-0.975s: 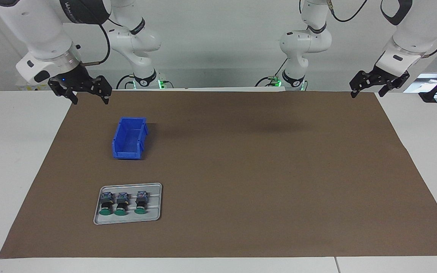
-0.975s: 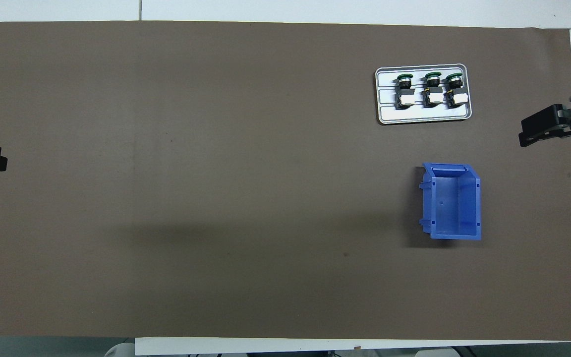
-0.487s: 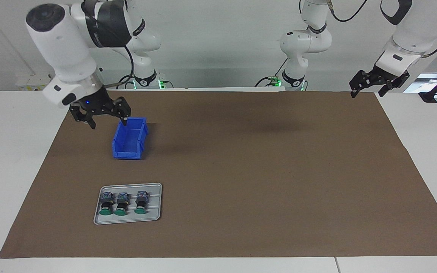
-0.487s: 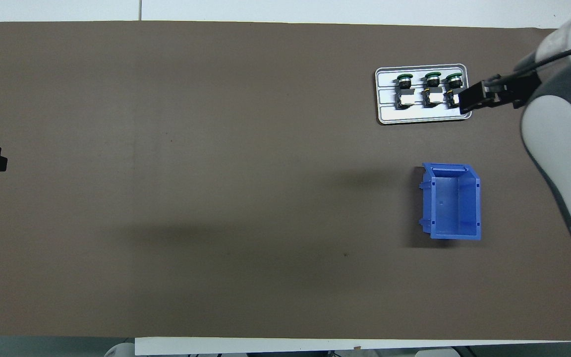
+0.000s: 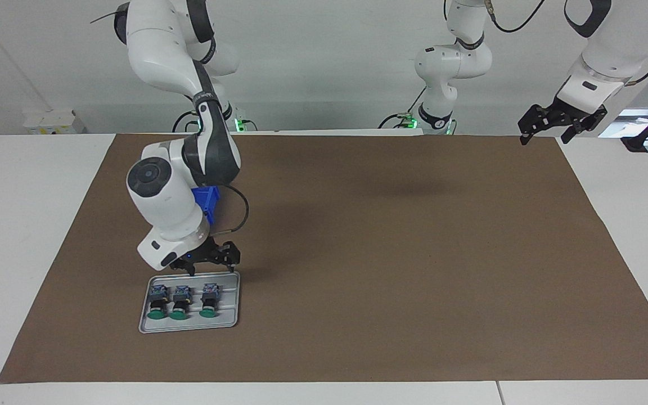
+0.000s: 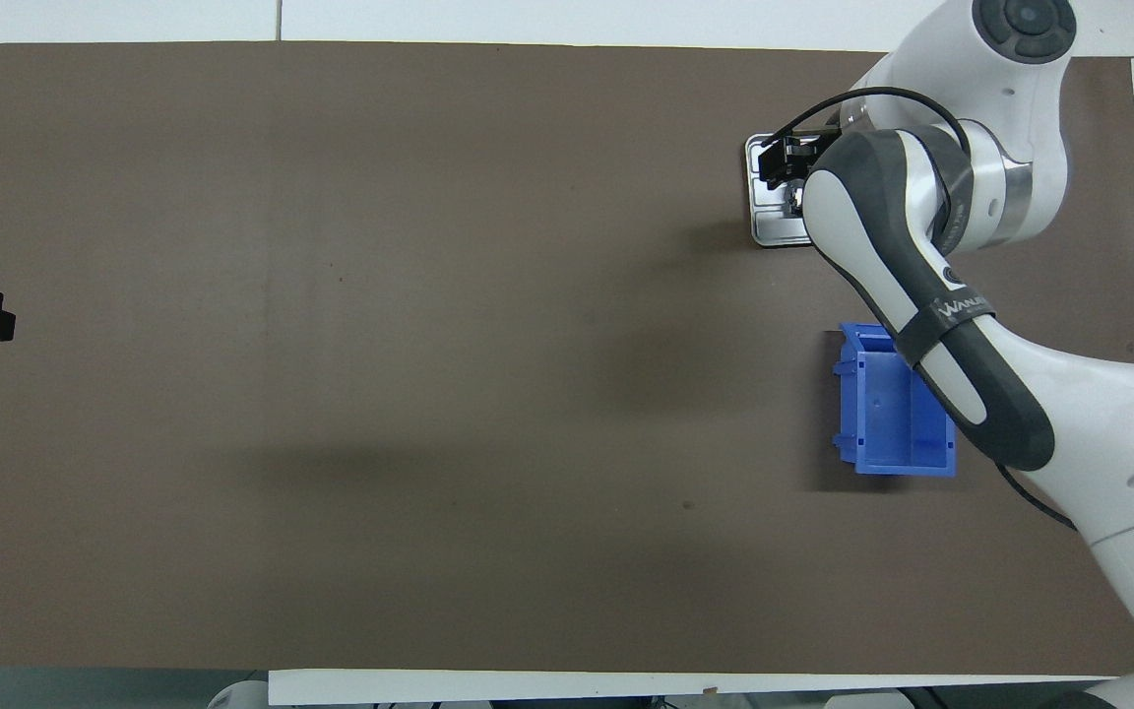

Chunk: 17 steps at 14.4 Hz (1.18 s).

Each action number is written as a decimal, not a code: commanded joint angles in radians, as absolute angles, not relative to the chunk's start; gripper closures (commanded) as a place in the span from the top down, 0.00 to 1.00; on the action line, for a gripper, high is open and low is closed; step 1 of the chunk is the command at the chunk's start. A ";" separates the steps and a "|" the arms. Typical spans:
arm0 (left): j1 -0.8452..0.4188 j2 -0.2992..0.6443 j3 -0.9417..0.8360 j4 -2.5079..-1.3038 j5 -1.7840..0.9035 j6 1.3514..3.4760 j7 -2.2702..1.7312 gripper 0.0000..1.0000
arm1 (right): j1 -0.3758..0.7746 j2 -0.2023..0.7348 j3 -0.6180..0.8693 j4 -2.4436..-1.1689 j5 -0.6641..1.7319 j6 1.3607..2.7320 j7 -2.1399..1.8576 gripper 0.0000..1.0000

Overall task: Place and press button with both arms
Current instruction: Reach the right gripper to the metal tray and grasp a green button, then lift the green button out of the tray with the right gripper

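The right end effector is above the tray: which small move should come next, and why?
Probably lower the right end effector, open, onto one button. It hangs over the grey tray's left end in the overhead view, touching nothing, and all three buttons lie there untouched. The left end effector waits, open, at its own end of the table.

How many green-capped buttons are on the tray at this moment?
3. The buttons lie side by side on the grey tray, caps pointing away from the robots. The overhead view hides them under the right arm.
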<state>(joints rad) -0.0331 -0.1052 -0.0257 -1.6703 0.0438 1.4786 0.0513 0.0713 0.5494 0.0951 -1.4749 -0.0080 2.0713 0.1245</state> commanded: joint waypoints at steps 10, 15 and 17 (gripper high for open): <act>-0.040 -0.137 -0.023 -1.707 0.060 1.465 0.049 1.00 | 0.038 0.641 0.104 -1.468 -0.098 2.195 0.124 0.87; -0.037 -0.137 -0.023 -1.707 0.060 1.473 0.051 1.00 | 0.037 0.655 0.104 -1.497 -0.100 2.253 0.072 0.80; -0.035 -0.137 -0.023 -1.707 0.060 1.473 0.051 1.00 | 0.037 0.655 0.104 -1.508 -0.100 2.252 0.072 0.73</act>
